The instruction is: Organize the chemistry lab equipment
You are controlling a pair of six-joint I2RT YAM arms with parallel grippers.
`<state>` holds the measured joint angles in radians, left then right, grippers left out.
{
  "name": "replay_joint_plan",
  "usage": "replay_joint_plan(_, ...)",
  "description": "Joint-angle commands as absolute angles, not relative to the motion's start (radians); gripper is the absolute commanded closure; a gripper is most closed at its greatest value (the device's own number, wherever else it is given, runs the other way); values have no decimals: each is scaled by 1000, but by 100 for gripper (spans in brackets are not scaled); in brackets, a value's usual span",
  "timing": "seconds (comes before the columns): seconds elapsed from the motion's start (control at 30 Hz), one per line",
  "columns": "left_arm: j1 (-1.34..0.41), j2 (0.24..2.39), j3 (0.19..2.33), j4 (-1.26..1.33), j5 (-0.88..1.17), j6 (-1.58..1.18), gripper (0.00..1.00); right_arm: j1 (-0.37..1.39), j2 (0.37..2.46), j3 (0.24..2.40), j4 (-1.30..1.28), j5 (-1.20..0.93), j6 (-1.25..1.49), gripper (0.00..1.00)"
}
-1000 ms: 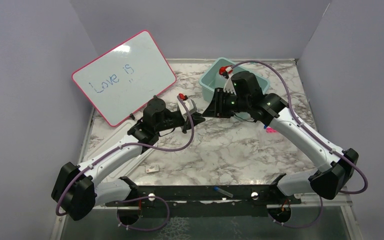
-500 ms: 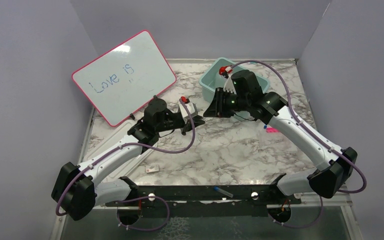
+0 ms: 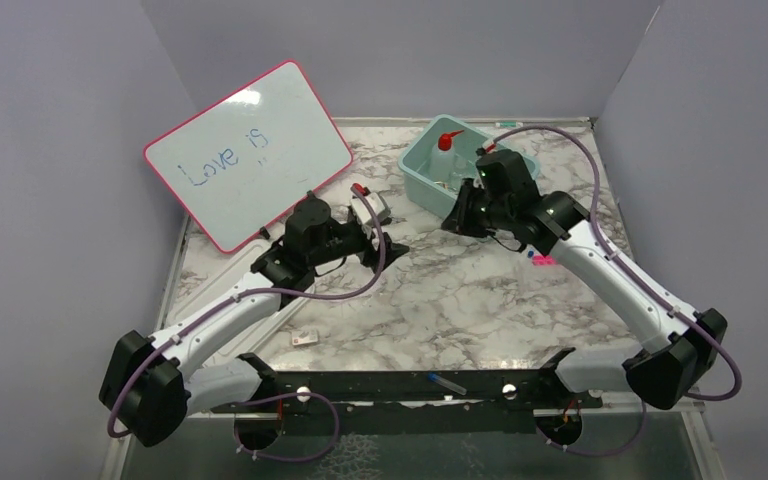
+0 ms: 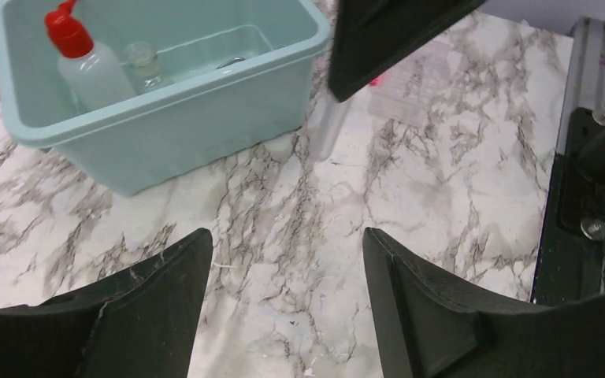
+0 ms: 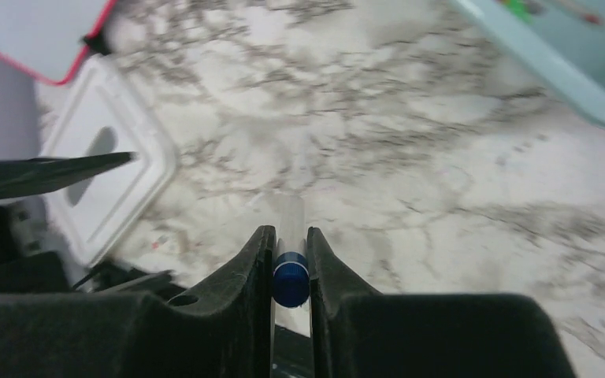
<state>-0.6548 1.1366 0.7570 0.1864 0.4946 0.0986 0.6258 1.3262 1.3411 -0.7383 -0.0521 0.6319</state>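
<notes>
The right fingers (image 5: 252, 268) pinch a clear tube (image 5: 290, 213) near its blue-capped end, just in front of the teal bin (image 4: 165, 110) and well above the marble surface (image 4: 283, 197). The left fingers (image 4: 150, 315) stand spread and empty, a little further from the bin. The step in hand looks like carrying the tube to the right side of the table. Next it must be moved on toward the pink item, past the bin with the squeeze bottle (image 4: 87, 67) (upright inside, by a small vial (image 4: 143, 63)). Only the right wrist view shows the blue cap; the left wrist and top external views show the vial.
</notes>
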Motion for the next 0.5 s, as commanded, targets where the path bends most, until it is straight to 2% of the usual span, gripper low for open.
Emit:
replay_joint_plan(0.0,-653,1051,711,211,360,-53,27,591,1214,1253,-904,318,676,88)
replay_joint_plan(0.17,-653,994,614,303,353,-196,27,534,1146,1157,-1010,476,784,88)
replay_joint_plan(0.47,-653,1024,602,317,351,-241,27,365,1101,1000,-972,505,834,88)
